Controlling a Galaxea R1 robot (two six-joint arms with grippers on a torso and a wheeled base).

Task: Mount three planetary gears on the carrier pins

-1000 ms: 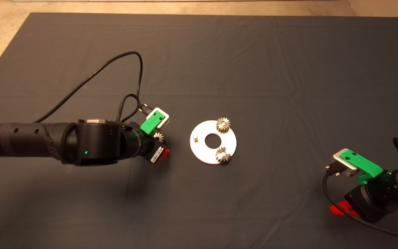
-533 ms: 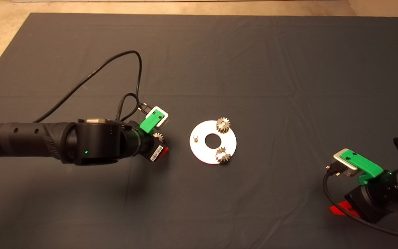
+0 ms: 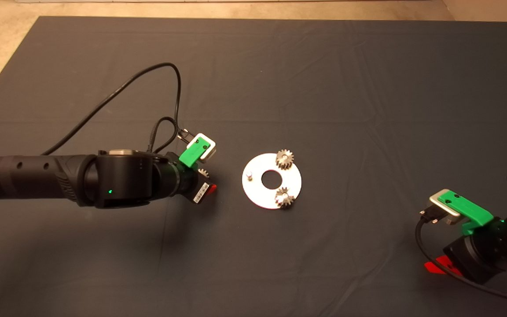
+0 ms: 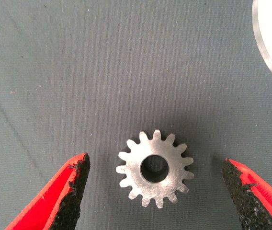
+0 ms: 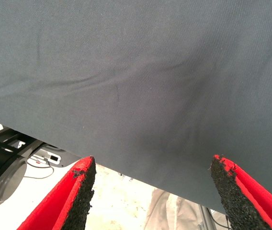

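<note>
Head view: left gripper (image 3: 204, 187) low over worktop (image 3: 324, 79), just left of disc (image 3: 260, 196). Two gears (image 3: 284, 158) seated; one pin (image 3: 249, 176) bare, on side facing left gripper. Right gripper (image 3: 440, 267) parked at lower right, farther away.

Left wrist view: loose gear (image 4: 155, 168) flat, hole up, between spread fingers (image 4: 71, 191), untouched. Disc edge near.

Right wrist view: fingers (image 5: 81, 196) spread, holding nothing.

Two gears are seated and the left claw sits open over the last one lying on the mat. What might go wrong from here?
1. The small silvery toothed metal gear lies flat on the dark mat, roughly centred between the open left claw; closing could push it aside or pinch only tooth tips.
2. The one free short silver pin on the shiny round metal disc is small; a tilted gear could jam there or shift the disc.
</note>
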